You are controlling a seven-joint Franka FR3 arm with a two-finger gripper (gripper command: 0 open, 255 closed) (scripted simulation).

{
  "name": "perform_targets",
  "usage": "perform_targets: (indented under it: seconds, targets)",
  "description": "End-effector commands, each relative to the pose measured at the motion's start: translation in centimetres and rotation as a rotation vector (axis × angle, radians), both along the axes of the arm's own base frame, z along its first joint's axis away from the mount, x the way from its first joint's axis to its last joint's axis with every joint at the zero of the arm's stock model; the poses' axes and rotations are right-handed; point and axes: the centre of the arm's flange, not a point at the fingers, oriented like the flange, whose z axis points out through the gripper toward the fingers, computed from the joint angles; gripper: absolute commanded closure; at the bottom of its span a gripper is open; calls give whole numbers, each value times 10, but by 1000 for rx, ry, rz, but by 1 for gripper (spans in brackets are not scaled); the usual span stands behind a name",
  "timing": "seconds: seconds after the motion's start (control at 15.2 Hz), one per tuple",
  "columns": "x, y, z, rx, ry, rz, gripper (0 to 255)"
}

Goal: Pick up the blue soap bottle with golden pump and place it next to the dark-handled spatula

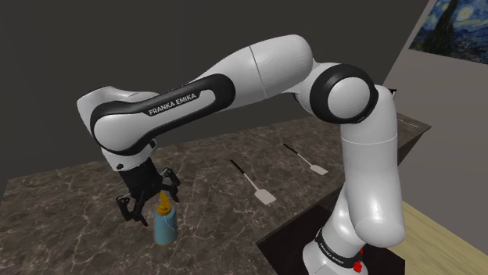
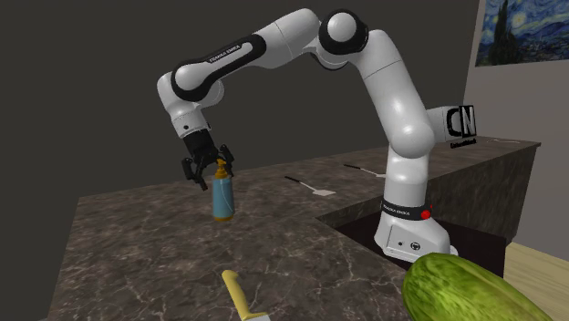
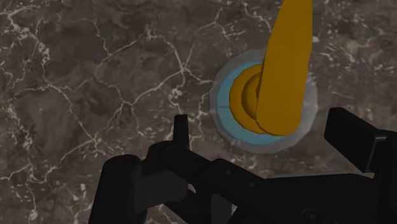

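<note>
So, nothing's lifted yet: gripper [image 3: 267,127] wide open around the blue soap bottle [image 1: 165,228], nearer dark-handled spatula [image 1: 252,181] at its 2 o'clock.

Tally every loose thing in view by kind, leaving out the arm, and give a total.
blue soap bottle: 1
dark-handled spatulas: 2
yellow-handled utensil: 1
green cucumber-like thing: 1
white box with black letters: 1
thin pale utensil: 1
Total: 7
</note>
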Motion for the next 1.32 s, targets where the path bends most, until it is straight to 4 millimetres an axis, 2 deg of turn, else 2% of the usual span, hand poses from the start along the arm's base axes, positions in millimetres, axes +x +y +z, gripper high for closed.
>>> perform_targets:
  seconds: [0.0,0.4,0.46,1.06,1.25]
  targets:
    - [-2,0,-1,0,0,0,0]
    - [-2,0,-1,0,0,0,0]
    - [-2,0,-1,0,0,0,255]
    - [-2,0,-1,0,0,0,255]
    - [-2,0,14,0,0,0,255]
